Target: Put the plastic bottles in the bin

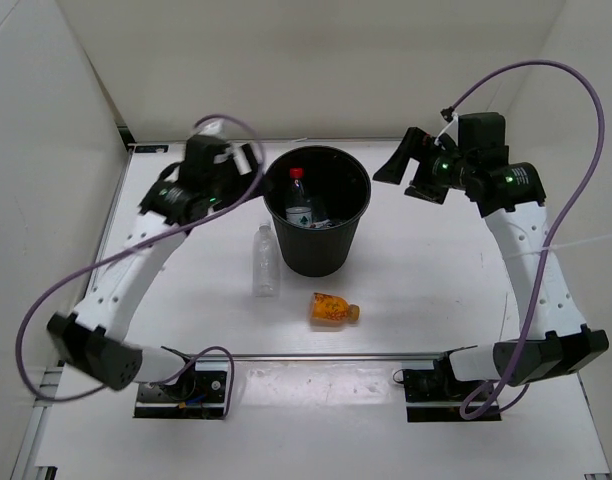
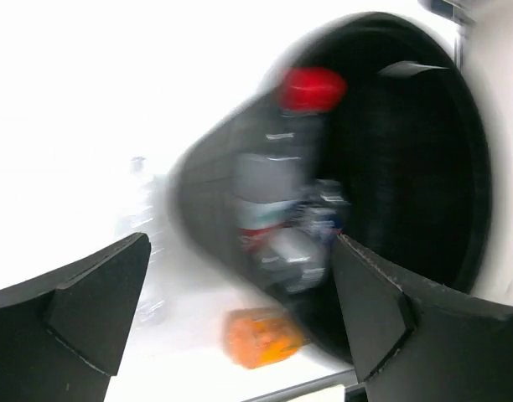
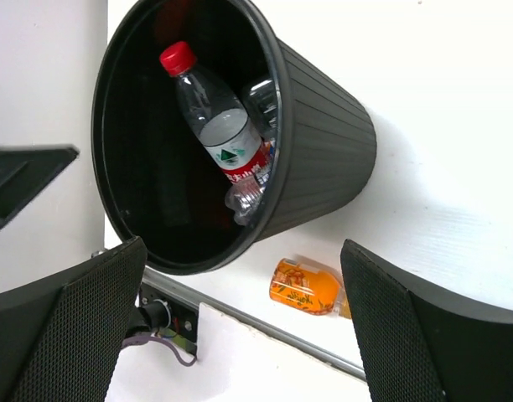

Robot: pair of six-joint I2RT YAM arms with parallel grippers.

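- Mid-table, the round black plastic bin (image 1: 316, 255) holds a clear red-capped bottle (image 1: 298, 200) leaning among others.
- A clear plastic bottle (image 1: 266, 262) rests just beside its left wall, and a squat orange bottle (image 1: 332, 309) lies nearer the arms.
- The left gripper (image 2: 240, 251) and right gripper (image 1: 397, 162) flank the rim, both spread wide and empty.

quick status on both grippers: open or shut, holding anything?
Left gripper: open, holding nothing.
Right gripper: open, holding nothing.
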